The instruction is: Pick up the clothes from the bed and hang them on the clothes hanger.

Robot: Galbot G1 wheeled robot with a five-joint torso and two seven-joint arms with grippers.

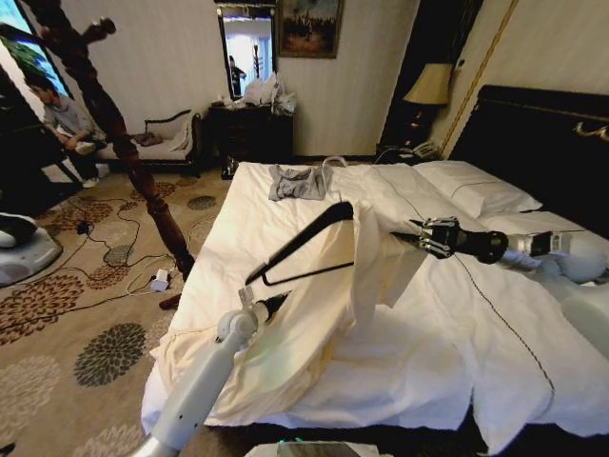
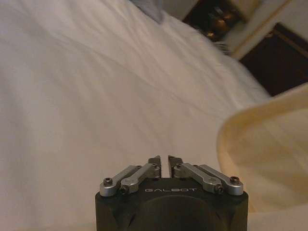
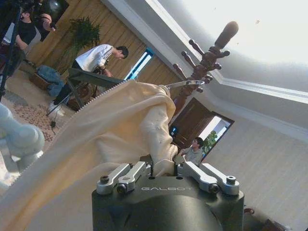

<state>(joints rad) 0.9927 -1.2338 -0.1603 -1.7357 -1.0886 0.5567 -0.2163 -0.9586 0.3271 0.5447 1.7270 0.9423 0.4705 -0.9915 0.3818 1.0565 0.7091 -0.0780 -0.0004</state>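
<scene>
A small grey folded garment [image 1: 297, 182] lies well beyond the jaws of the left gripper [image 1: 274, 303] and left of those of the right gripper [image 1: 423, 235]; a dark turned-wood coat stand [image 1: 124, 143] rises farther left of both, over patterned carpet [image 1: 105, 352]; a lamp [image 1: 430, 86] stands far beyond the right jaws.

the bed [image 1: 447, 324] in front of you, white sheets under a black headboard [image 1: 547, 133] with gold trim.

you have white pillows [image 1: 476, 188] lying at the headboard end, and a small grey folded garment [image 1: 295, 182] resting on the sheet near the far edge. the lower part of the cream shirt [image 1: 285, 333] spreads over the near left corner of the bed and spills down its side toward the patterned carpet [image 1: 86, 314].
</scene>
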